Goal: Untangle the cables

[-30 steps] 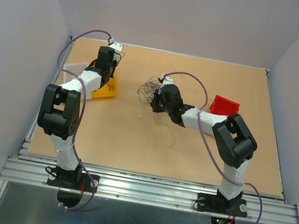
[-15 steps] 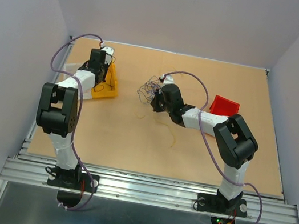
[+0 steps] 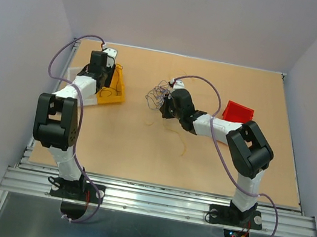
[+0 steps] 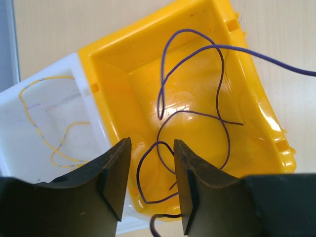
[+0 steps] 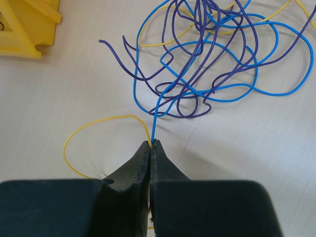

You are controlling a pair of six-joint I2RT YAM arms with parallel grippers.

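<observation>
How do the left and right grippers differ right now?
Jaws: the left gripper stands with jaws apart and nothing clamped; the right gripper is shut on the blue cable, with a yellow cable meeting its tips too.
Place: the left gripper hangs over the yellow bin, where a purple cable lies; the right gripper is over bare table beside the tangle.
Shared: both point down at cables.

Left tool (image 4: 150, 153) reaches far forward, jaws parted; right tool (image 5: 150, 146) is pinched shut.
</observation>
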